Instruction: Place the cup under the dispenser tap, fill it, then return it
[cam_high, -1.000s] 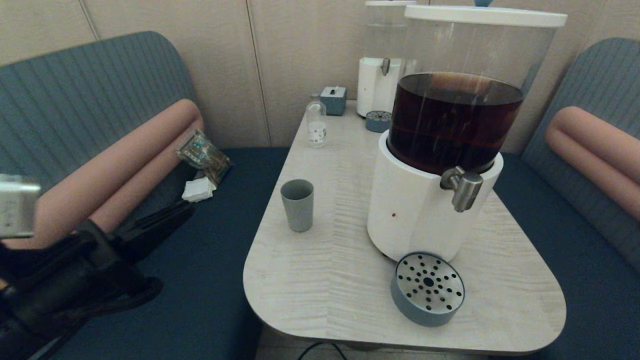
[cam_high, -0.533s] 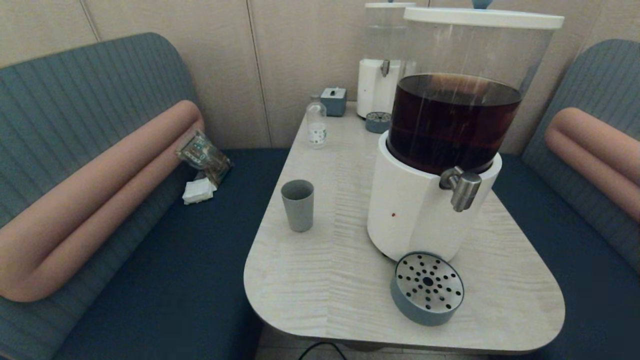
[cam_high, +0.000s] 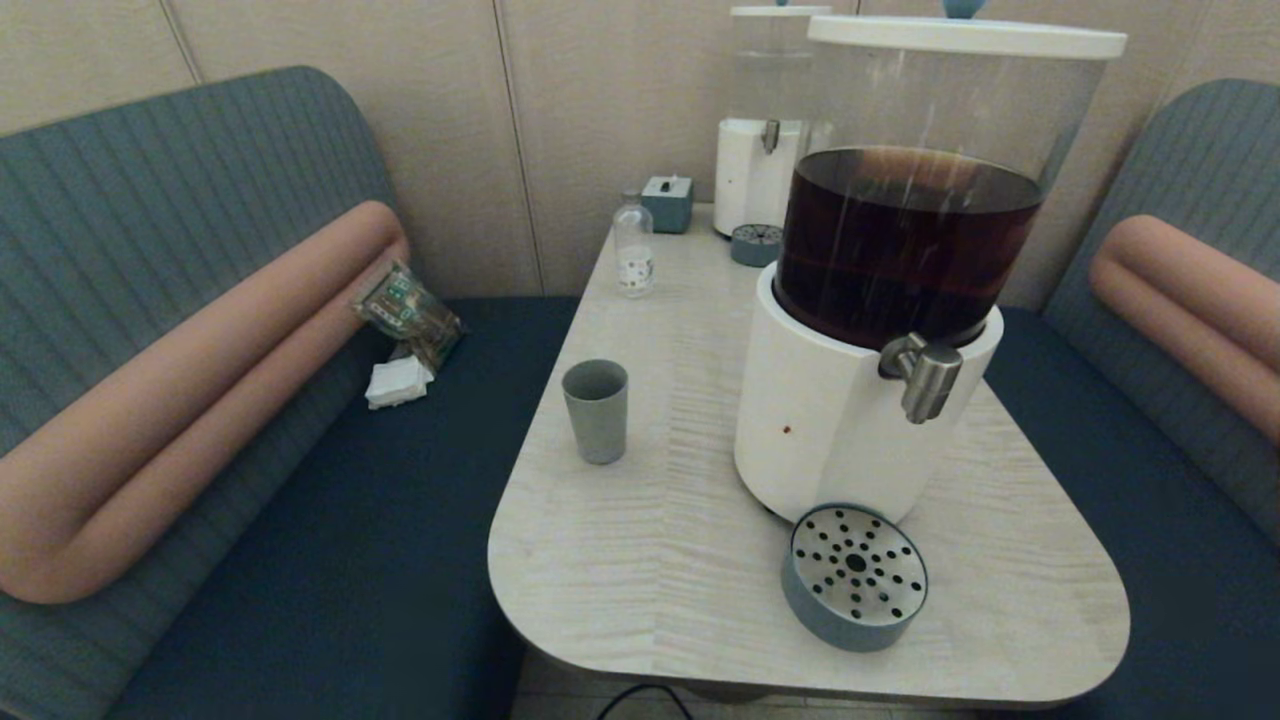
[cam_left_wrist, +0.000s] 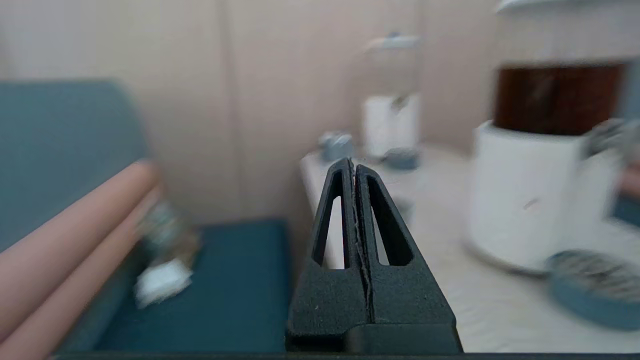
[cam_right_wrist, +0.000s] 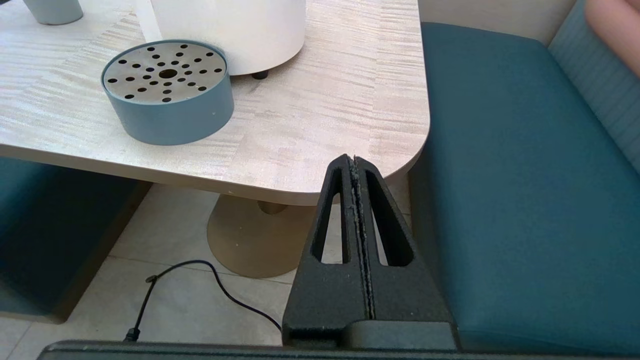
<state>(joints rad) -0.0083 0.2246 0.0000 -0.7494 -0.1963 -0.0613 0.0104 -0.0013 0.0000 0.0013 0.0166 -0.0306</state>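
The cup (cam_high: 595, 411) stands upright near the left edge of the tabletop (cam_high: 640, 600), its long axis vertical and its mouth open upward, well apart from the dispenser tap (cam_high: 926, 377), which points down at the front of the white base. The round drip tray (cam_high: 856, 577) sits near the front edge, just in front of the base and directly below the tap. The left tool (cam_left_wrist: 354, 167), pressed fully closed and holding nothing, is off the left edge over the bench seat, so it appears the nearer one to the cup; the right tool (cam_right_wrist: 354, 162), likewise closed and holding nothing, hangs low beyond the front right corner. The cup is matte, grey-blue, smooth and tapered; the tap is brushed steel; the tabletop is pale wood grain.
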